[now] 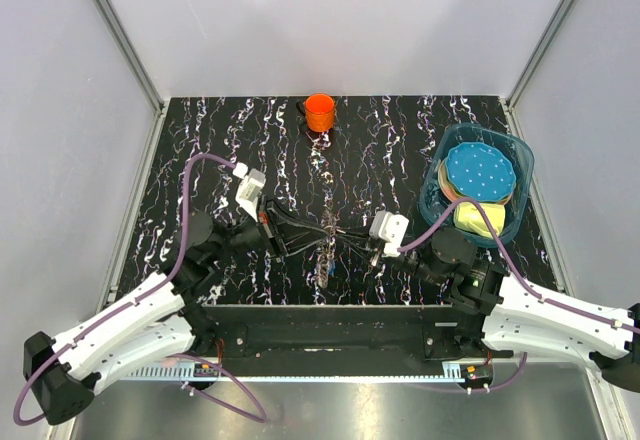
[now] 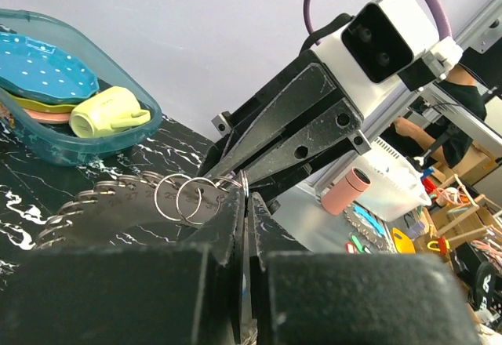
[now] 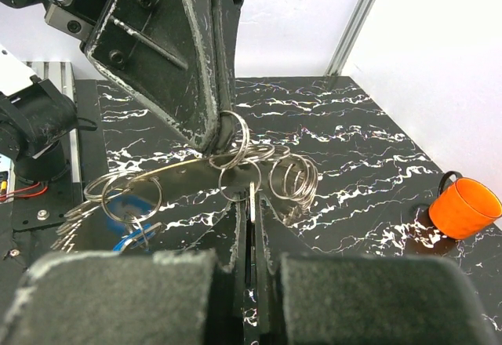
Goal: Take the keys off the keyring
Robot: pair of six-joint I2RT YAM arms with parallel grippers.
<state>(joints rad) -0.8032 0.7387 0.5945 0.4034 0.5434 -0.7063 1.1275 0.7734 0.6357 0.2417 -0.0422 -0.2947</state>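
Above the bench (image 1: 200,130) middle, my left hand (image 1: 322,228) and right hand (image 1: 350,237) meet, both clenched. The keys (image 2: 102,204) fan below the pinched keyring (image 3: 234,135). If I tug unevenly, that thin wire could slip and the bunch drop.

no text can be read; marks on the keys (image 2: 118,208) are too blurred.

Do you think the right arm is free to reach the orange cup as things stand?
Probably not yet: the right gripper is shut on the keyring, which the left gripper also pinches, so it must let go first.
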